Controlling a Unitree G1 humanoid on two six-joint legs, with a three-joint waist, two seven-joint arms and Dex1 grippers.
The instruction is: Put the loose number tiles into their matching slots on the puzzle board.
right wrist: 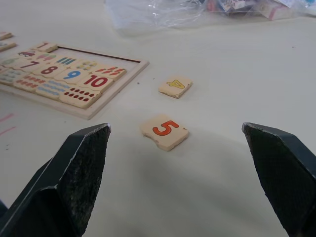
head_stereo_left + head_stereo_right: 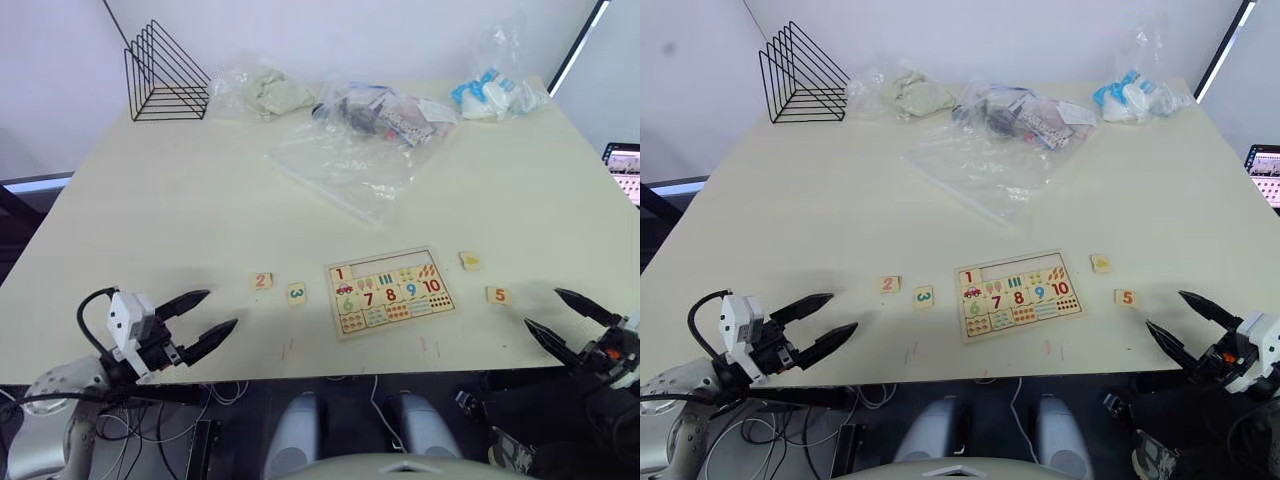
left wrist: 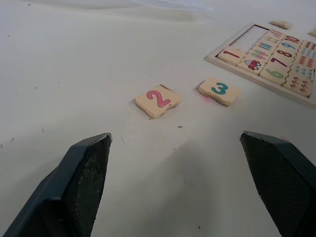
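Far side of the cream table (image 2: 180,200), a black wire rack (image 2: 165,75) stands at the left corner. Beside it sit clear plastic bags (image 2: 365,135), one holding blue-and-white items (image 2: 490,95) at the right.

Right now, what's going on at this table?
A number puzzle is partway sorted. The puzzle board lies near the table's front edge with the 1 tile already in its top row and the rest of that row empty. The 2 tile and 3 tile lie loose to its left, the yellow 4 tile and 5 tile to its right. The left gripper and right gripper are both open, holding nothing, each facing its pair of tiles.
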